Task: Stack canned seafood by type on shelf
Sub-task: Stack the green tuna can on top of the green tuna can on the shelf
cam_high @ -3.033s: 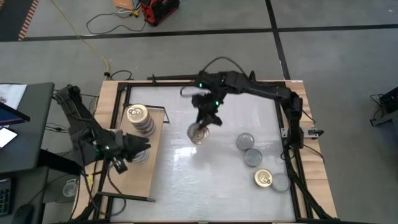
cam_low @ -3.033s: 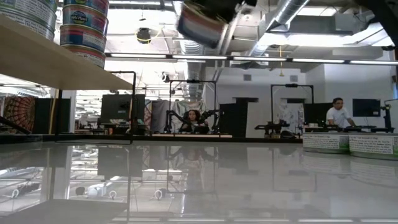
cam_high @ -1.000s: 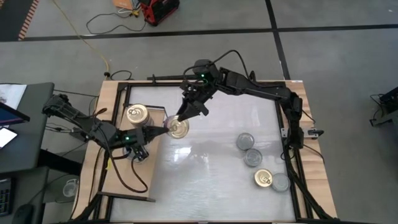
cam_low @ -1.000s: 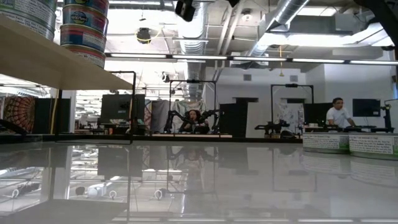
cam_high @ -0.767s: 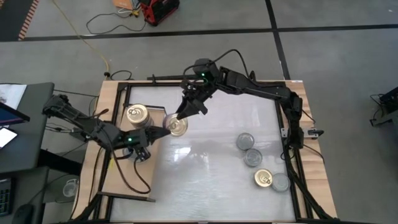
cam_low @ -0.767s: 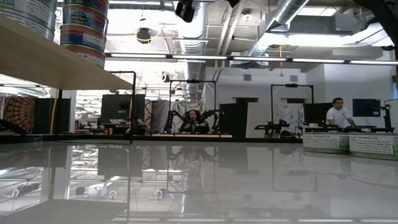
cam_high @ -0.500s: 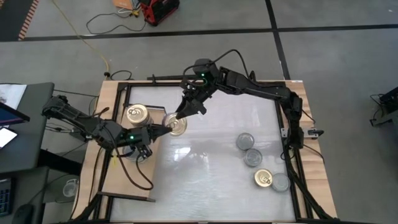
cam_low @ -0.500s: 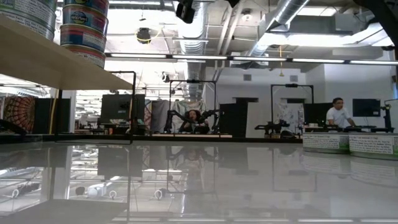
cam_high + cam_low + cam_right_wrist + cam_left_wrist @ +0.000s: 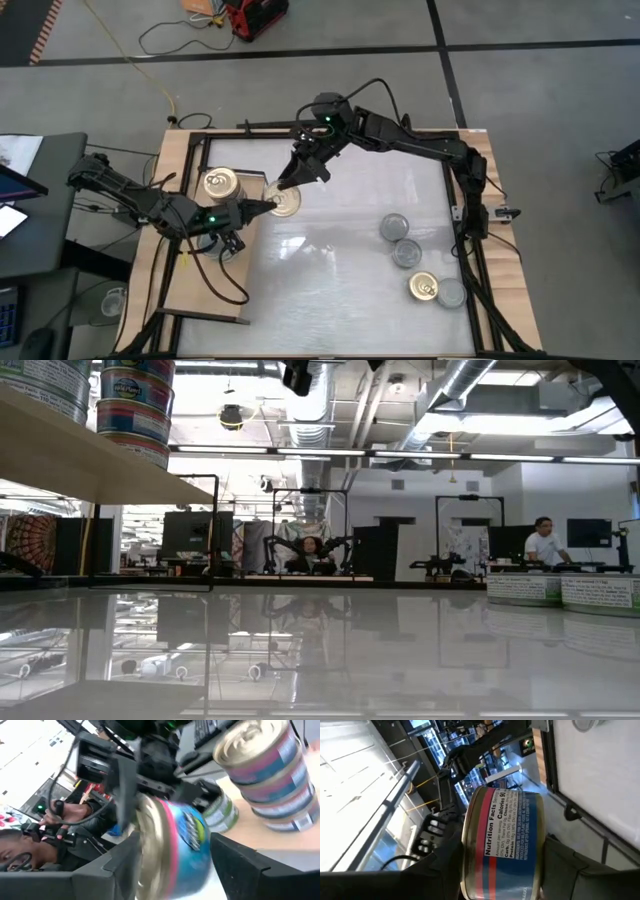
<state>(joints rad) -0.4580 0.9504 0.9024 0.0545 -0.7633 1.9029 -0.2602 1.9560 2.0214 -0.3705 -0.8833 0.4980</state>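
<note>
since a second ago the left gripper [image 9: 262, 208] has reached from the shelf [image 9: 215, 290] and closed on the gold-topped tin [image 9: 285, 203]; the right gripper [image 9: 280, 189] seems to be loosening, a handover. beside them stands a stack of tins [image 9: 220, 185]; loose tins [image 9: 404, 252] lie well apart on the table [image 9: 330, 290].

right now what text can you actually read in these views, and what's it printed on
"Nutrition Facts", "Calories 90": side label of the tin gripped between the left claw fingers, seen in the left wrist view.
Smaller print under it on that label: only partly readable.
Labels on the stacked tins on the shelf, low view: too blurred to read.
White boxes at the far right of the low view: print unreadable.
</note>
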